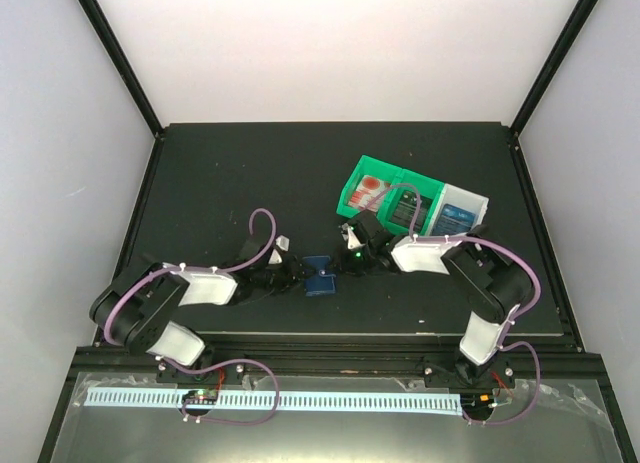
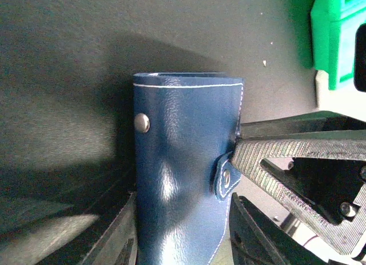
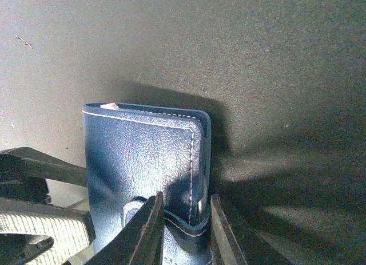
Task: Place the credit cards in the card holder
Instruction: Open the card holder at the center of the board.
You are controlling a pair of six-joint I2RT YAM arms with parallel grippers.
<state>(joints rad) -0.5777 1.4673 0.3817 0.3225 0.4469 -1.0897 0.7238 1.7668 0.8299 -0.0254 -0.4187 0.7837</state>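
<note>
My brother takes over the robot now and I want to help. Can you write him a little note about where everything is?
Left pincer: shut on the card holder.
Right pincer: shut on the holder's edge, near the snap tab.
Credit cards: some lie in the green bin and the white bin.
Done: cannot tell if any card is inside.
Left: put the bin cards into the holder.

Matte black table [image 1: 250, 163] between pale walls [image 1: 330, 43], black corner posts [image 1: 115, 53].
</note>
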